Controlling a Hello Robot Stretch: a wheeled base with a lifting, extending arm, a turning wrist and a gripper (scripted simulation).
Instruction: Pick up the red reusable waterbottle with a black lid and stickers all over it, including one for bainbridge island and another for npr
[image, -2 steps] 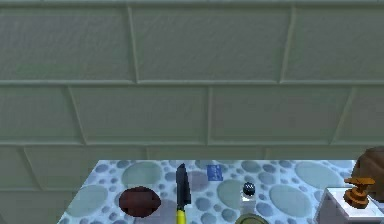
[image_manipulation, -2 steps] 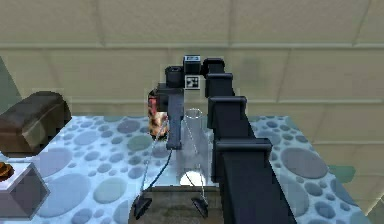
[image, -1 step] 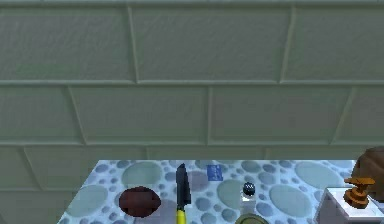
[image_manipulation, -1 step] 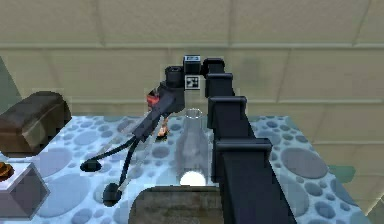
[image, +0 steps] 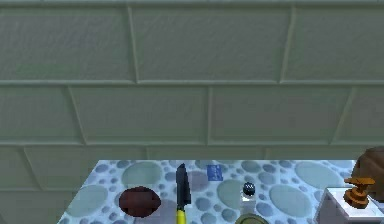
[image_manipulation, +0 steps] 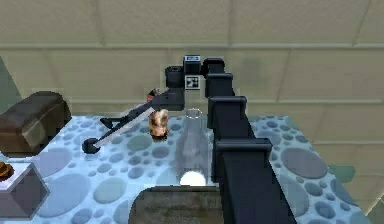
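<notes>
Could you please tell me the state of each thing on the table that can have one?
knife, lying flat on the table, yellow handle nearest the forward view's bottom edge.
brown loaf of bread, whole.
clear tall vessel, standing upright.
small reddish thing, standing on the table by the gripper.
gripper, reached out over the table; cannot tell whether it holds anything.
</notes>
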